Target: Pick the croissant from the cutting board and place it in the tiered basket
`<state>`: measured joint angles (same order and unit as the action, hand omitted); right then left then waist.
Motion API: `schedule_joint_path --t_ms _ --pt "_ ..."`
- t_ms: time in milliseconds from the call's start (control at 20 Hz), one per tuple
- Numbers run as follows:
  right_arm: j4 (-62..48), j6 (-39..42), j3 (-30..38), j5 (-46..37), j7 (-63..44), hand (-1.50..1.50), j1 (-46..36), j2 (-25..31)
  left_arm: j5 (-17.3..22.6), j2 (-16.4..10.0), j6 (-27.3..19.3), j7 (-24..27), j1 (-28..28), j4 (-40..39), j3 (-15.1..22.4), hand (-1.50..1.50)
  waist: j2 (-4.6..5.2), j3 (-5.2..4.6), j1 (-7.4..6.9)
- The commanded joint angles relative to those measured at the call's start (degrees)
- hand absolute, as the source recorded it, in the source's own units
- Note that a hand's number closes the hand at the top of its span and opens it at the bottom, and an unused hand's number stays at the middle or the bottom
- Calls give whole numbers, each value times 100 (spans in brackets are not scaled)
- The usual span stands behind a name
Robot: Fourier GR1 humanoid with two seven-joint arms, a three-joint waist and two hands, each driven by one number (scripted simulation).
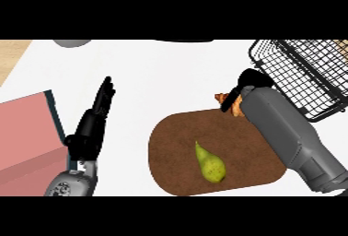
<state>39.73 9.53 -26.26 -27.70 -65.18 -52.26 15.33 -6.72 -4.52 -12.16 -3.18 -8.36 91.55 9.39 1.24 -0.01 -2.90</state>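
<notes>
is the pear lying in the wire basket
No, the pear lies on the brown cutting board, well apart from the wire basket at the upper right.

Cutting board (176, 152) sits mid-desk (156, 78), towards the near side. On it, near its centre, lies a pear (211, 163). Up at the board's far right corner is the croissant (228, 103), partly tucked under the right hand (250, 80), whose forearm crosses the board's right edge. Behind and right of the board, just beyond that hand, stands the tiered basket (306, 73). Over on the left, the left hand (95, 120) is above the desk, between the board and a box (27, 133) at the left edge.
</notes>
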Motion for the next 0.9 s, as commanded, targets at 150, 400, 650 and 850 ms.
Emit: schedule_joint_path --t_ms 150,400,650,850 --pt "-1419 -977 546 -452 -1836 150 -958 -127 78 7 109 -29 -253 -163 -45 0 51 -13 -171" --pt "-2244 -1124 533 -936 -1999 150 -1741 -45 -26 59 22 -117 -315 -110 14 0 -14 -16 -155" --pt "-2984 -966 467 -1361 -2003 150 -2938 197 -69 99 20 10 -91 -271 90 0 -89 -38 -136" --pt "-3476 -985 365 -1574 -2004 150 -3756 110 -46 67 -8 -62 -253 -365 -44 0 -113 -40 -53"
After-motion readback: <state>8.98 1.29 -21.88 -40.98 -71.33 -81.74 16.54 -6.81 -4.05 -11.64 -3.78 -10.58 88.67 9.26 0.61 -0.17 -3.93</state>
